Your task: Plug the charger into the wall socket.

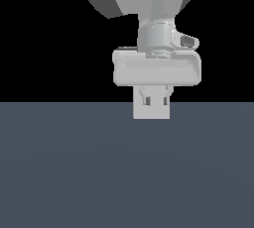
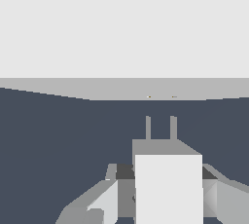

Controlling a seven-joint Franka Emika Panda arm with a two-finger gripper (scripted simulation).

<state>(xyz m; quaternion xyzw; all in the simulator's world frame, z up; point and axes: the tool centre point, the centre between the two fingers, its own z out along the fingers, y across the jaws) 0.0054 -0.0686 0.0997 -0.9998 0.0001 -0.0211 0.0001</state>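
The robot's grey jaws [image 2: 168, 196] grip the small white rectangular charger [image 2: 168, 189], its two prongs facing the light-grey wall socket plate [image 2: 124, 33] above the dark blue-grey surface [image 1: 127, 172].

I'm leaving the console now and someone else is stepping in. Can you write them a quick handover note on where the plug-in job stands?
Gripper: shut on the charger, held above the dark floor.
Charger: its two prongs point toward the wall socket.
Wall socket: fills the wrist view ahead; its two small holes sit roughly in line with the prongs, a gap between them.
Done: charger grasped and aimed.
Left: close the gap and push the prongs in.
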